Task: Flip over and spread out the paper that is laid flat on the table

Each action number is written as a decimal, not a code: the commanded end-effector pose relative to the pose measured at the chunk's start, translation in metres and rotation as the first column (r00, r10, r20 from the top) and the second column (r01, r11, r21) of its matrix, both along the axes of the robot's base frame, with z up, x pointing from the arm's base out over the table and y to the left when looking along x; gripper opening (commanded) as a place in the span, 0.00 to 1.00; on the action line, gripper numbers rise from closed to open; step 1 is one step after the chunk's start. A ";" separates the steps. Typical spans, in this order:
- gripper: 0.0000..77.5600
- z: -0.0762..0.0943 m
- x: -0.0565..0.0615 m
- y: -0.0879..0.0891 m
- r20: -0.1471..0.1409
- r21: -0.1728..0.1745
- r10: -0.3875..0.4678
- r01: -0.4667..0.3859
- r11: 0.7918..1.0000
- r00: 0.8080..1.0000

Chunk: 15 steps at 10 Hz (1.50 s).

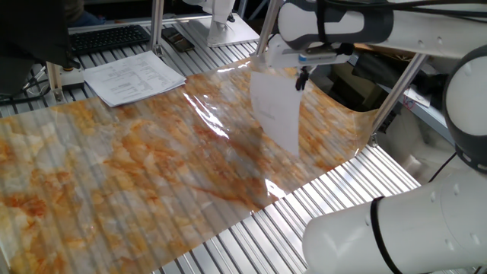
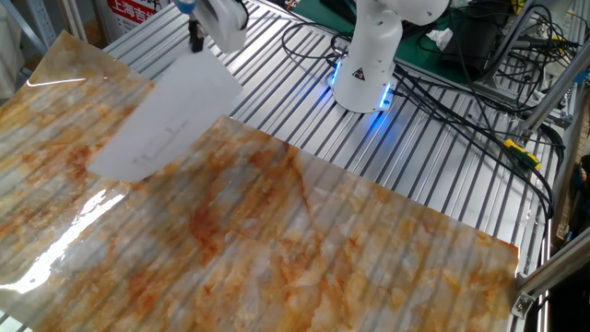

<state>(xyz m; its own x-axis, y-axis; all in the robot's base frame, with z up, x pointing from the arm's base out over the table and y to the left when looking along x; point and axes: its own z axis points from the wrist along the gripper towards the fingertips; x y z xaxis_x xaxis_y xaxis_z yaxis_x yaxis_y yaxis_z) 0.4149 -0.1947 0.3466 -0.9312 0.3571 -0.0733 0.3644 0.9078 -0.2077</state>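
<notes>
Risk first: paper (image 1: 277,114) is hanging by one top edge from the gripper (image 1: 299,74), clear of the table (image 1: 152,175) as far as both views are showing. Grip area looks small, so I'm guessing the sheet could be slipping out or swinging if the arm is moving fast. It could also be folding or landing curled instead of flat, since it's sagging freely and the glossy marbled plastic sheet (image 2: 277,240) is giving little friction for dragging it out. Landing the wrong way up is another worry; faint printed lines are showing in the other fixed view (image 2: 161,148).

Gripper: fingers are pinching nearly closed on the paper's upper edge, nothing else touching them. Stack of printed pages (image 1: 133,76) is lying well apart, near the keyboard (image 1: 110,36).
</notes>
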 end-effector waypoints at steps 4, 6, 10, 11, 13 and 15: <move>0.02 -0.018 0.002 0.033 -0.009 0.086 -0.039 0.039 0.995 0.999; 0.02 -0.022 0.000 0.040 -0.009 0.103 -0.050 0.051 0.993 0.999; 0.02 -0.037 -0.004 0.052 -0.004 0.129 -0.081 0.081 0.988 0.997; 0.02 -0.037 -0.004 0.052 -0.004 0.129 -0.082 0.082 0.988 0.997; 0.02 -0.040 -0.005 0.057 -0.003 0.145 -0.103 0.102 0.984 0.995; 0.02 -0.044 -0.006 0.061 0.008 0.147 -0.122 0.120 0.982 0.992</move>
<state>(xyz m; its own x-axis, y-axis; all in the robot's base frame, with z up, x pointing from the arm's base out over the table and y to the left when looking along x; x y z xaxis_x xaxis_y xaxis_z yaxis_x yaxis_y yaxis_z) 0.4088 -0.1346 0.3028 -0.8827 0.4695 -0.0213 0.4696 0.8796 -0.0756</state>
